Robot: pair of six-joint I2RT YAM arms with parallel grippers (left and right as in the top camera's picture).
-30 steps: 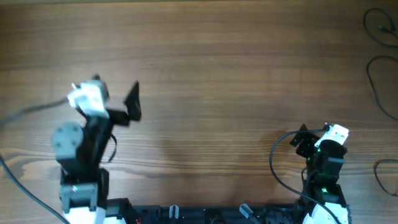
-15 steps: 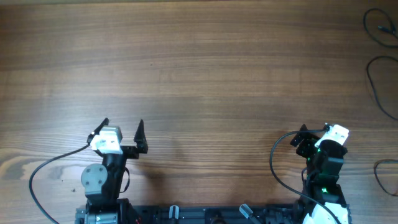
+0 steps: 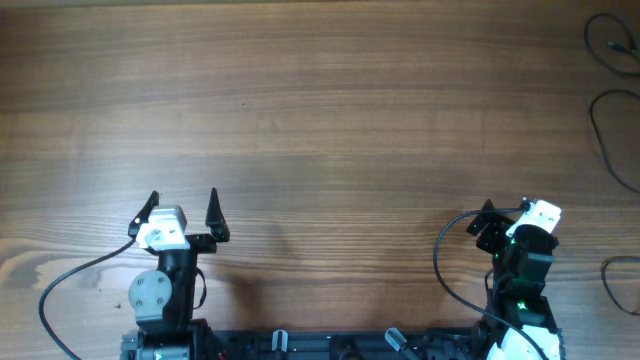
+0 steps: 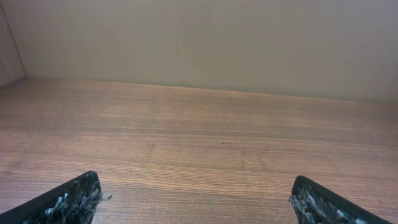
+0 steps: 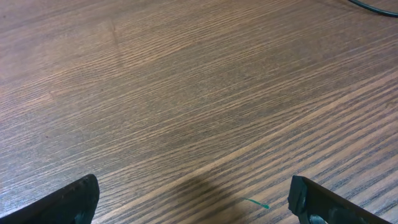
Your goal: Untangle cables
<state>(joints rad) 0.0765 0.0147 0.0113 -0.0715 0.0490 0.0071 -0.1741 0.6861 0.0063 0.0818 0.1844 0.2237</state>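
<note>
The cables (image 3: 598, 128) are thin dark wires looping along the far right edge of the table in the overhead view. A short piece of cable (image 5: 374, 5) crosses the top right corner of the right wrist view. My left gripper (image 3: 182, 206) is at the near left, open, with only bare wood between its fingertips (image 4: 73, 198). My right gripper (image 3: 487, 227) sits at the near right, also open and empty, a good way short of the cables. Both wrist views, left gripper (image 4: 196, 208) and right gripper (image 5: 196, 205), show the jaws spread wide over the table.
The wooden table (image 3: 330, 120) fills the view. Each arm's own thicker black cord curves beside its base, the left cord (image 3: 70, 280) and the right cord (image 3: 438, 262). A small green mark (image 5: 256, 203) lies on the wood between the right fingers. A pale wall (image 4: 199, 37) stands beyond the far edge.
The left arm has drawn back towards the near edge and folded down, its open gripper now pointing away across the table. The right arm has not moved.
</note>
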